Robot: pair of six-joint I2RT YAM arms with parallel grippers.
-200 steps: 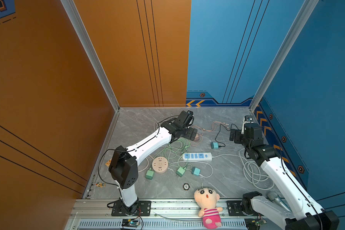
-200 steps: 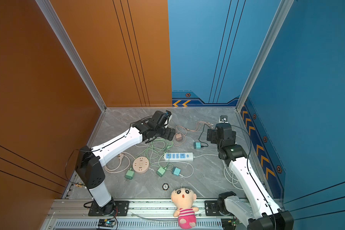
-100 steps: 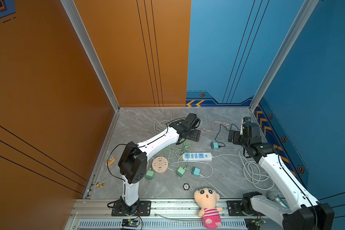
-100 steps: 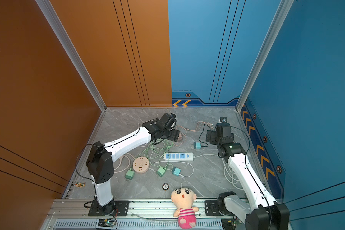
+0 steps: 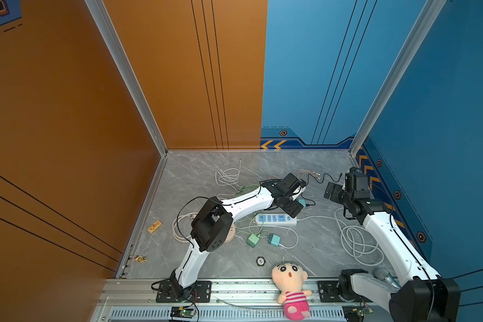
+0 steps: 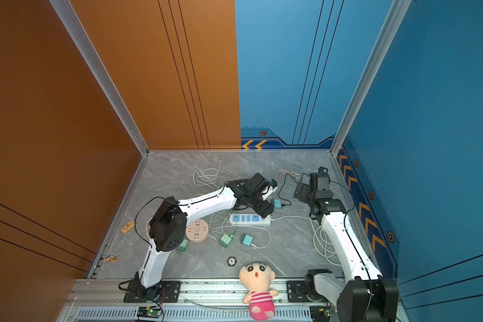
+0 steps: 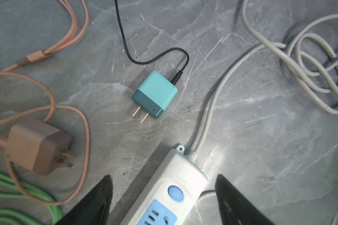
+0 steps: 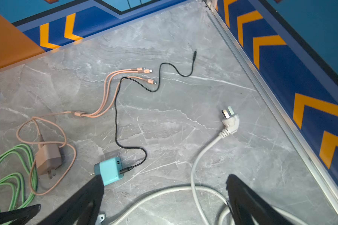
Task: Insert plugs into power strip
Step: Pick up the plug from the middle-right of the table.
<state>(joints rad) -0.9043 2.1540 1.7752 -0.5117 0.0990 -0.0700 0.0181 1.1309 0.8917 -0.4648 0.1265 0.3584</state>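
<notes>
My L hand (image 7: 163,177) hangs wide open and empty over the cord end of the power strip (image 7: 183,169). R hand (image 8: 165,177) is wide open too, nothing held. Teal plug (image 7: 154,94) lies loose on the bench (image 7: 261,136) near the strip.

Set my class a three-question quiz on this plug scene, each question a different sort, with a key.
1. True or false: the sockets showing on the power strip hold no plug.
2. In the left wrist view, the cable on the teal plug is: A black, B green, C white.
3. Fill in: the left pincer and right pincer both stand ____.
Key: 1 true; 2 A; 3 open.
</notes>
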